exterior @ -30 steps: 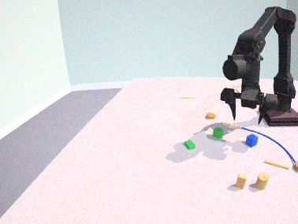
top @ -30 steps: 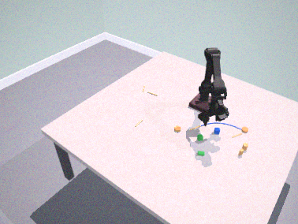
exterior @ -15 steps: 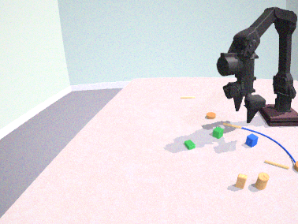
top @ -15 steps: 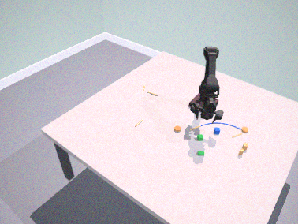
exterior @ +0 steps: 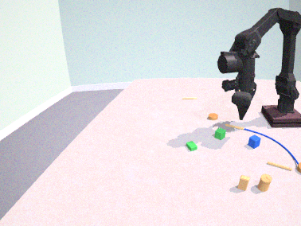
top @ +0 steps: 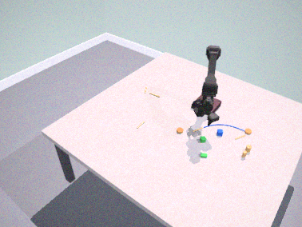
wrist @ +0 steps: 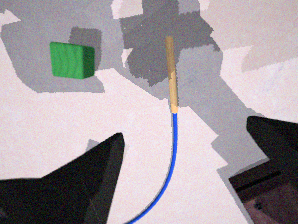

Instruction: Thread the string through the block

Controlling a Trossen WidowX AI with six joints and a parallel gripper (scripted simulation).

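Note:
The thin wooden stick (wrist: 172,75) (exterior: 235,126) (top: 196,129) lies flat on the table, with the blue string (wrist: 173,150) (exterior: 275,142) (top: 224,126) joined to its near end. The string curves away to the round orange button (top: 248,131) (exterior: 299,167). My gripper (wrist: 183,130) (exterior: 241,116) (top: 204,120) is open and empty. It hangs a little above the table, over the place where stick and string meet, with one finger on each side of the string. Two small tan wooden pieces (exterior: 244,182) (exterior: 264,182) (top: 248,148) stand on the table; I cannot tell which has the hole.
A green cube (wrist: 72,60) (exterior: 220,134) (top: 203,139) is close to the stick's far end. A second green block (exterior: 192,146), a blue cube (exterior: 254,141) (top: 220,132), an orange disc (exterior: 213,116) (top: 180,130) and loose sticks (exterior: 279,165) (exterior: 189,98) (top: 140,125) lie around. The arm's base (exterior: 280,116) stands behind.

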